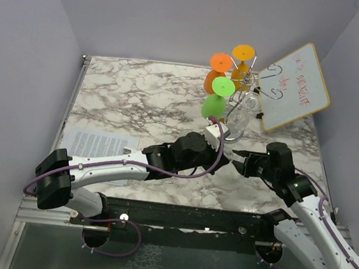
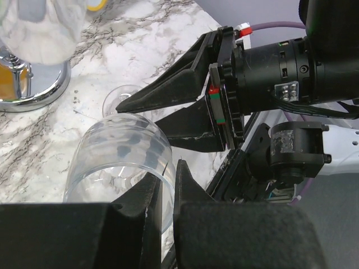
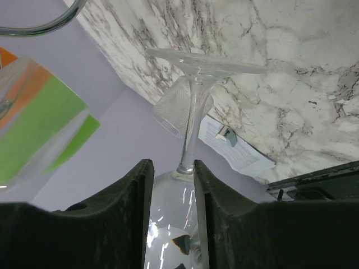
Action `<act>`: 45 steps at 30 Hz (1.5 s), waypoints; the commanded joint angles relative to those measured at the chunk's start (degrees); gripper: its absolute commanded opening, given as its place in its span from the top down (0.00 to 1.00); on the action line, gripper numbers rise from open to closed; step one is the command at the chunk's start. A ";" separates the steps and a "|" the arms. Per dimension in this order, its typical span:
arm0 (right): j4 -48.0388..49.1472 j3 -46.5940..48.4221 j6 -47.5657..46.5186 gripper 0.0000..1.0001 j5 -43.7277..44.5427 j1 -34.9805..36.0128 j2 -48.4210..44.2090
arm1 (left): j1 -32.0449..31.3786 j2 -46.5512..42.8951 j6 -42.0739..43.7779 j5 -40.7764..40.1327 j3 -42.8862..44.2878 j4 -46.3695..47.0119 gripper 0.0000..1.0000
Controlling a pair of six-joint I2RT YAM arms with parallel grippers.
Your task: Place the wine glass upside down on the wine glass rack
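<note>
A clear wine glass (image 1: 236,124) is held well above the marble table, in front of the rack. My left gripper (image 1: 223,138) is shut on its rim, one finger inside the bowl and one outside (image 2: 168,174). The bowl (image 2: 120,151) fills the lower left of the left wrist view. My right gripper (image 1: 233,161) is open, and its fingers straddle the top of the bowl and the stem (image 3: 190,123). The stem is close to the right finger (image 3: 210,185), and the foot (image 3: 205,61) points away. The silver wire rack (image 1: 248,84) stands behind, with its chrome disc base (image 2: 39,89).
Two orange glasses (image 1: 219,71) and a green glass (image 1: 219,94) hang upside down on the rack. A tilted whiteboard (image 1: 297,86) stands right of it. A printed paper (image 1: 98,144) lies at the table's front left. Purple walls enclose the table.
</note>
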 commanded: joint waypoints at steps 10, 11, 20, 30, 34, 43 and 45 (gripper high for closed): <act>3.31 1.29 0.29 0.71 -0.81 0.23 2.64 | -0.37 -2.19 -0.69 2.45 -1.57 6.97 1.00; 3.46 1.32 0.41 0.74 -1.10 0.28 2.78 | -0.37 -2.16 -0.71 2.64 -1.63 7.15 1.00; 2.43 1.53 -4.54 0.99 2.43 0.24 2.73 | -0.37 -2.94 -2.01 2.43 -2.36 7.31 0.65; 8.16 -3.64 -29.00 0.99 25.71 0.21 -3.76 | 0.70 -9.35 -5.19 -1.05 -5.86 5.44 0.30; 13.06 -0.81 -44.87 0.99 31.83 0.02 -0.39 | 3.91 -10.63 -5.54 -0.14 -3.52 1.46 0.29; 26.17 -0.57 -74.97 0.99 43.75 -0.85 1.43 | 10.98 -11.96 -6.79 5.77 5.03 -5.62 0.28; 31.67 -1.96 -80.16 0.99 43.10 -2.76 1.15 | 12.83 -11.52 -6.92 7.60 6.99 -7.05 0.28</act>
